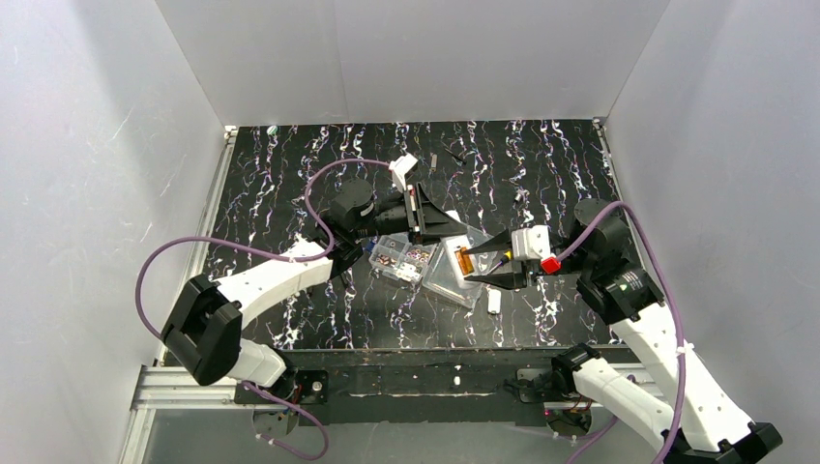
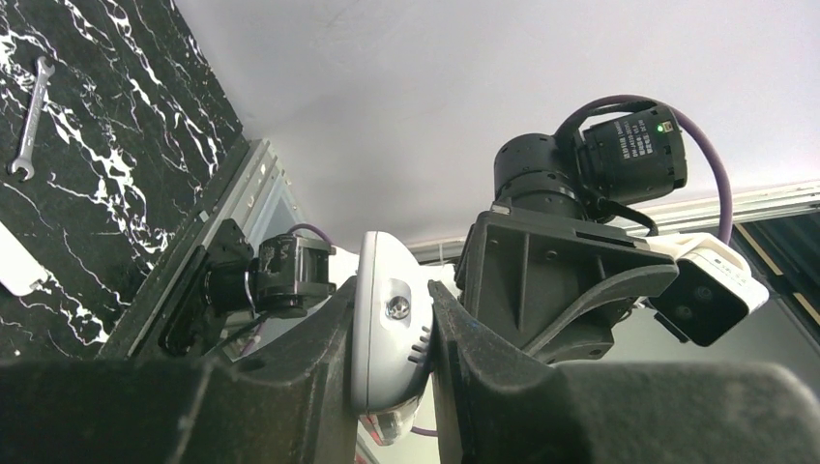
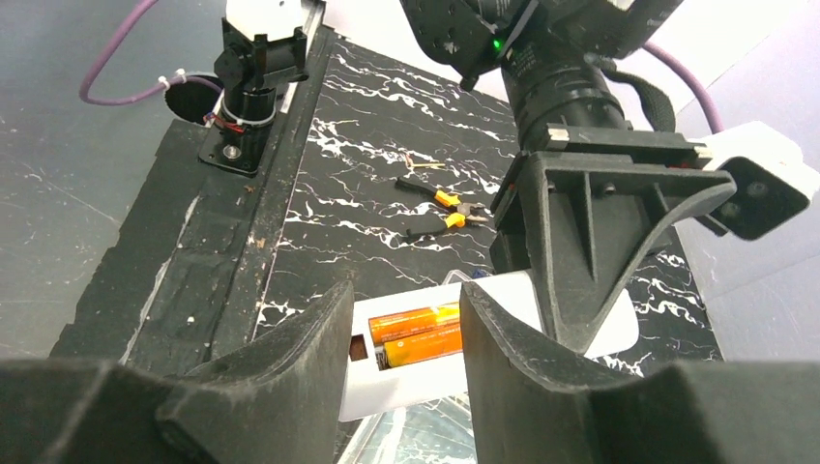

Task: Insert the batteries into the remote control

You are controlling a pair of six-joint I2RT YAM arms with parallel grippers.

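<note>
Right wrist view: remote control (image 3: 406,387) sits right btwn the fingers of the right hand (image 3: 406,300), just ahead of the tips, recess side facing the cam. Two batteries (image 3: 416,333) lie side by side in the recess. Their long axis runs across the gap, finger to finger, not along it.

Right hand is partway open w/ nothing clamped. The white body carries on behind both fingers, so no grip on it. Can't tell if a tip touches the cells.

Left hand (image 2: 392,319) is closed tight on the remote's edges and holds it up off the desk (image 3: 367,193), tilted. Left is the holder and right is the free one, so any push is prob. right's job, going down onto the cells.

Materials: remote is smooth white plastic, slim w/ rounded ends, likely slippery in a pinch. Cells are glossy orange cylinders and would roll if loose. Both look seated, but contact ends are hidden. Desk is black w/ white marbling.

Also around:
- yellow-handled pliers (image 3: 435,208), well beyond
- wrench (image 2: 29,116)
- clear screw box (image 1: 401,256) beside the remote
- small white piece (image 1: 494,301) near right hand, maybe the cover, unsure
</note>
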